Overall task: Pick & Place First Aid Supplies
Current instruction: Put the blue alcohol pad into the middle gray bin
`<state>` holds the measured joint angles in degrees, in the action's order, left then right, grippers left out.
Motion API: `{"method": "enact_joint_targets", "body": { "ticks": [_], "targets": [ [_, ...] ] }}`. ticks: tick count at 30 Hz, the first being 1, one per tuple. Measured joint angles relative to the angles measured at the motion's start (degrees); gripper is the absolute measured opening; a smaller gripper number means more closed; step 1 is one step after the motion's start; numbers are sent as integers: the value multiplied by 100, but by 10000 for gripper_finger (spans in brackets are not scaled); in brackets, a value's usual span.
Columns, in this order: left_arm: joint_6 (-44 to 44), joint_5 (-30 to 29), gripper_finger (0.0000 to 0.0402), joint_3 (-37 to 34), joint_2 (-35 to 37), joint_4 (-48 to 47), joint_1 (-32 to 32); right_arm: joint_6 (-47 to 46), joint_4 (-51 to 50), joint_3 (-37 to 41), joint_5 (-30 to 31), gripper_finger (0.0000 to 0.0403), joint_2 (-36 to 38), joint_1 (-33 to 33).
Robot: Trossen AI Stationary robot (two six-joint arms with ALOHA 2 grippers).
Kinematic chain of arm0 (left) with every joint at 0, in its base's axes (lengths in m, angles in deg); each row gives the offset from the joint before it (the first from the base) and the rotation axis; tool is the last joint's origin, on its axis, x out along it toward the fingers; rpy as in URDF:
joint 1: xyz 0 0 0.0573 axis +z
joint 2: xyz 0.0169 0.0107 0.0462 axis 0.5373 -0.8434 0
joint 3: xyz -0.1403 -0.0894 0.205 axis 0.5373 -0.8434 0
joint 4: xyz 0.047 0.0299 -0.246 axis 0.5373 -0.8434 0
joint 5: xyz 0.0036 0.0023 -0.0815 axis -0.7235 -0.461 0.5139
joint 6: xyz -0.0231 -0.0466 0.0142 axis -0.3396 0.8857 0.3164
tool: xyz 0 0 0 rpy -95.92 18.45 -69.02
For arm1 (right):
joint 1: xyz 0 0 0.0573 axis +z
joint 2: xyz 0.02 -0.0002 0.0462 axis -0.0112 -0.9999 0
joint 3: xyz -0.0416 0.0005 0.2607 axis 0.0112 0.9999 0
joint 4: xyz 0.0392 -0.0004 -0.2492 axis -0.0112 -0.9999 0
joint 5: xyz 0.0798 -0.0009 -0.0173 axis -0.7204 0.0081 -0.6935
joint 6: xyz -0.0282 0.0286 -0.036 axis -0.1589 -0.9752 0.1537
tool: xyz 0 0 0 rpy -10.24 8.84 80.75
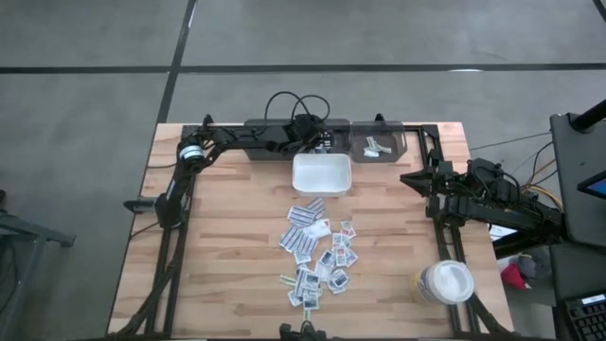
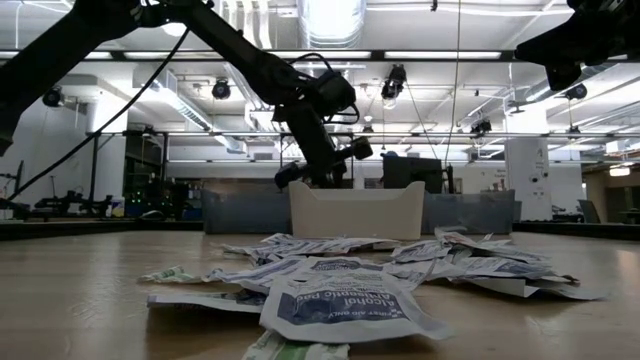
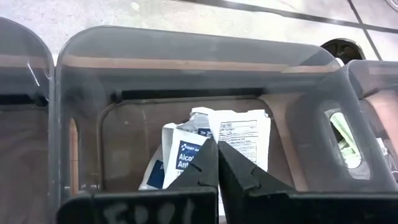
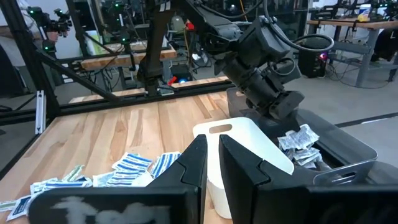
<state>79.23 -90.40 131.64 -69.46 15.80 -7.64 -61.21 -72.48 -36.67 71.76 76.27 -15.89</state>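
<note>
The left gripper (image 3: 217, 163), closed and empty, hangs over packets (image 3: 214, 146) in a dark bin (image 3: 186, 68). The right gripper (image 4: 213, 163) waits, nearly closed, empty.

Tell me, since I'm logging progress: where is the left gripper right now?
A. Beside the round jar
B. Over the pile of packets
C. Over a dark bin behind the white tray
C: the left gripper hangs shut above a dark bin holding packets, behind the white tray.

Two arms, one white tray (image 1: 321, 174), one jar (image 1: 445, 282), many packets (image 1: 317, 254).
</note>
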Motion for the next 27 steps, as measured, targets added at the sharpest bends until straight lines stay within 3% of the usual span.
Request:
{"method": "enact_joint_targets", "body": {
  "ticks": [5, 15, 18, 21, 24, 27],
  "targets": [
    [-9, -2, 21, 0, 0, 0, 0, 0, 0, 0, 0, 38, 0, 0],
    [-240, 132, 118, 90, 180, -10, 7, -2, -1, -1, 0, 38, 0, 0],
    [-881, 473, 124, 263, 422, 13, -22, -1, 1, 1, 0, 38, 1, -1],
    [-1683, 1187, 125, 446, 666, 19, -169, -1, 1, 1, 1, 38, 0, -2],
    [-2380, 1950, 126, 533, 889, 5, -462, -2, 1, -1, -1, 38, 0, -2],
    [-2733, 2323, 126, 514, 1110, -26, -828, -2, 4, 0, -3, 38, 0, -2]
  ]
}}
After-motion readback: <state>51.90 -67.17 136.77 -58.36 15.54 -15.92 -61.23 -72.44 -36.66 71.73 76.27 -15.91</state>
